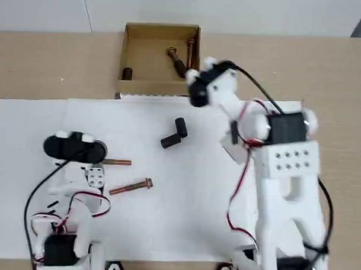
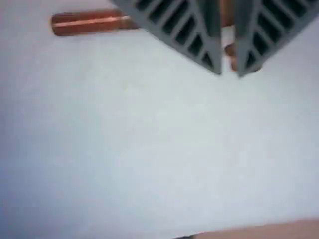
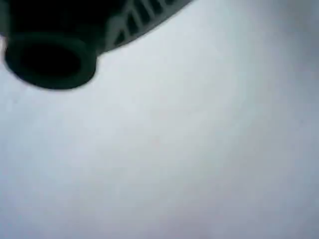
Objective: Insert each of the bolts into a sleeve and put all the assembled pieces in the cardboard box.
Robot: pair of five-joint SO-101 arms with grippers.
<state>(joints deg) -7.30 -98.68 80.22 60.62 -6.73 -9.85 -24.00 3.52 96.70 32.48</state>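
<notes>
With right pincer (image 1: 197,92) clamped on a sleeve (image 3: 50,62) and left pincer (image 2: 228,69) nearly shut over a bolt (image 2: 89,22) (grip unclear), we'd square bolt to bore first.

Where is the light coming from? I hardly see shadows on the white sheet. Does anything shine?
High view: light seems even and from above, with only faint shadows on the white paper beside the loose sleeves. Left wrist view: the copper bolt carries a pale glint along its shaft. Right wrist view: the black sleeve is a dark shape without glare, the paper unevenly shaded.
</notes>
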